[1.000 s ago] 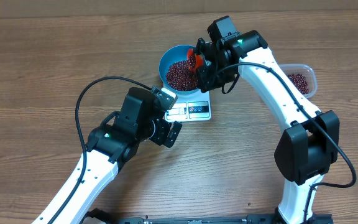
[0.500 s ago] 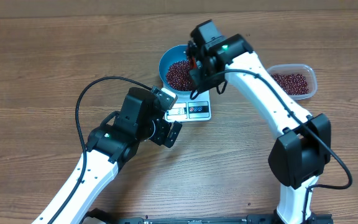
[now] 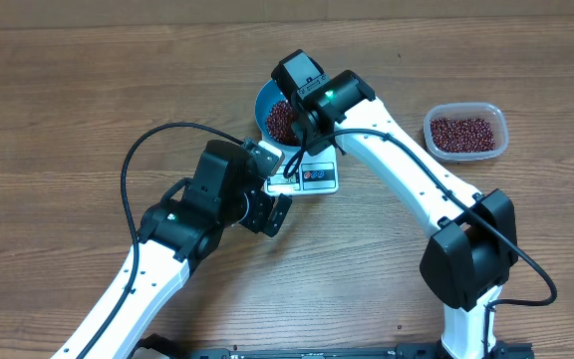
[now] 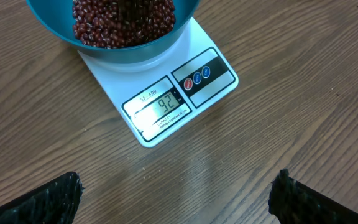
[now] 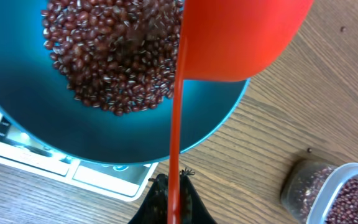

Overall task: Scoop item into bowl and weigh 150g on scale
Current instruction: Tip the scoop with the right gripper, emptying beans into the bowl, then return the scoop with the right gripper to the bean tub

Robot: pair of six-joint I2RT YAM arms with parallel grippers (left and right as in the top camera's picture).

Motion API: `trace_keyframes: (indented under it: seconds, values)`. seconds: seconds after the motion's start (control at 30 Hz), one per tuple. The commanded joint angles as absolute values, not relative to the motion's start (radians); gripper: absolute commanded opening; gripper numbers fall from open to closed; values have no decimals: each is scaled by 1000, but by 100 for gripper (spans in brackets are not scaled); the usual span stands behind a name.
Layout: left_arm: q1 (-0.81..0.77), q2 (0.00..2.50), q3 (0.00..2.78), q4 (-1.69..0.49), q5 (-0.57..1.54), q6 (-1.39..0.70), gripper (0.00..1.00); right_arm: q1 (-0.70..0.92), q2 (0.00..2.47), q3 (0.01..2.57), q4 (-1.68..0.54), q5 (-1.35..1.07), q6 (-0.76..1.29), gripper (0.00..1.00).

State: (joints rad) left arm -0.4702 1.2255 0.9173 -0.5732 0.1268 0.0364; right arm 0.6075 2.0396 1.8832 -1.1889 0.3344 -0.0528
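The blue bowl point(image 3: 261, 108) stands on the white scale point(image 3: 315, 178), holding a heap of red-brown beans point(image 3: 278, 121). My right gripper point(image 5: 175, 186) is shut on the thin handle of a red scoop point(image 5: 241, 37), which is tipped over the bowl point(image 5: 17, 93). The beans point(image 5: 110, 56) look blurred below the scoop's lip. In the overhead view the right wrist hides the scoop. My left gripper point(image 4: 178, 186) hangs open and empty over bare wood, short of the scale point(image 4: 213, 78), whose display point(image 4: 165, 102) reads about 92. From overhead, the left gripper point(image 3: 278, 211) sits just front-left of the scale.
A clear plastic tub point(image 3: 465, 132) with more beans stands at the right of the table; the right wrist view shows the tub point(image 5: 347, 193) at the lower right. A black cable point(image 3: 152, 150) loops above the left arm.
The right arm has turned, keeping the scoop over the bowl and uncovering the tub. The left arm has not moved.
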Motion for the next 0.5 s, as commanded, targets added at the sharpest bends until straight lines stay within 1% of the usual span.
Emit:
trace_keyframes:
  seconds: [0.0, 0.23, 0.47]
  values:
    - [-465, 1229, 938, -572, 120, 46, 100, 605, 2036, 1914, -1182, 365, -53, 4]
    - [-465, 1229, 938, -572, 120, 46, 100, 603, 2035, 1914, -1175, 330, -60, 4]
    - [-465, 1229, 938, -572, 120, 46, 100, 544, 1982, 1920, -1179, 191, -87, 4]
